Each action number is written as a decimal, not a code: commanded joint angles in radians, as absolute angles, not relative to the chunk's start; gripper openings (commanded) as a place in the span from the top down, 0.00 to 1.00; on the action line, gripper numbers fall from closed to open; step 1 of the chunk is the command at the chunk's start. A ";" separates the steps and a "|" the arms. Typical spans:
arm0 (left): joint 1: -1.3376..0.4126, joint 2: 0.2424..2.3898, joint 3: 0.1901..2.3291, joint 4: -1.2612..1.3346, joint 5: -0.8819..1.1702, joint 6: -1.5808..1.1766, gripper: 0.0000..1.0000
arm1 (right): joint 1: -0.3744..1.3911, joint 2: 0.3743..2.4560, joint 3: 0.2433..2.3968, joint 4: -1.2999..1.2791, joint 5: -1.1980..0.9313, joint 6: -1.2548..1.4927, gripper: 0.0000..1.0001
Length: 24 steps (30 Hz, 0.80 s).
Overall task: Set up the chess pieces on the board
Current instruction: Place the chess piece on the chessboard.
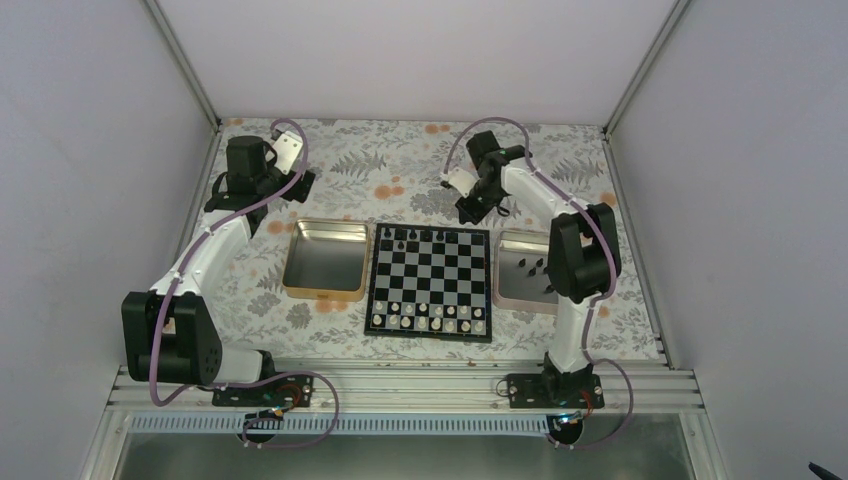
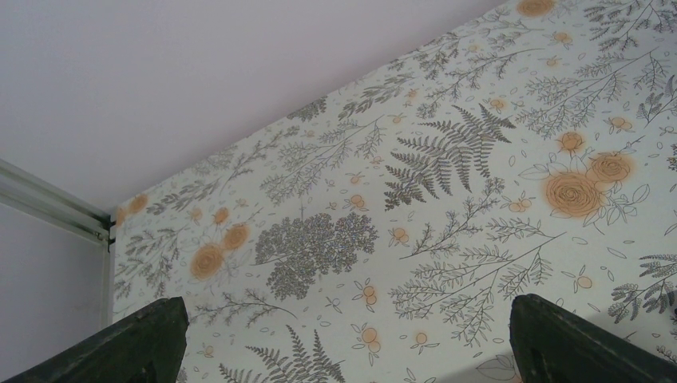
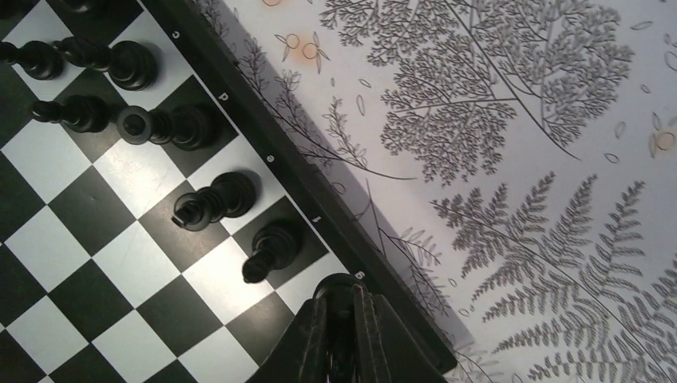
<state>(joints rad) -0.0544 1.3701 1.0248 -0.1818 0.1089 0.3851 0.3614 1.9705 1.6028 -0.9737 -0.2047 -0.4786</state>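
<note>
Black chess pieces (image 3: pixel 271 247) line the board (image 3: pixel 72 163) edge (fingers (image 3: pixel 313 339) pressed together).

Top view looks steeply down from above and behind the arm bases (image 1: pixel 265 390), whole table (image 1: pixel 400 165) in frame, board (image 1: pixel 432 285) at centre. Left wrist view looks down at a slant across the table toward the wall (image 2: pixel 199 80). Right wrist view sits close above the board's edge, the one uppermost in the top view.

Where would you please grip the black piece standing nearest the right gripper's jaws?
Take the black piece by its narrow neck, coming down from above: it stands upright on a wide base, and its neighbour stands close along the row.
</note>
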 commanded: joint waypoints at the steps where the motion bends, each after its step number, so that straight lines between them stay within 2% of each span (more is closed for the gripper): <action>1: -0.057 1.366 1.030 -0.173 0.122 0.387 0.00 | 0.378 1.981 1.567 -0.947 -0.224 -0.489 0.91; 17: -0.059 1.374 1.032 -0.173 0.126 0.386 0.00 | 0.393 1.956 1.446 -0.920 -0.201 -0.483 0.90; 24: -0.059 1.373 1.032 -0.172 0.122 0.387 0.00 | 0.393 1.968 1.476 -0.907 -0.192 -0.480 0.90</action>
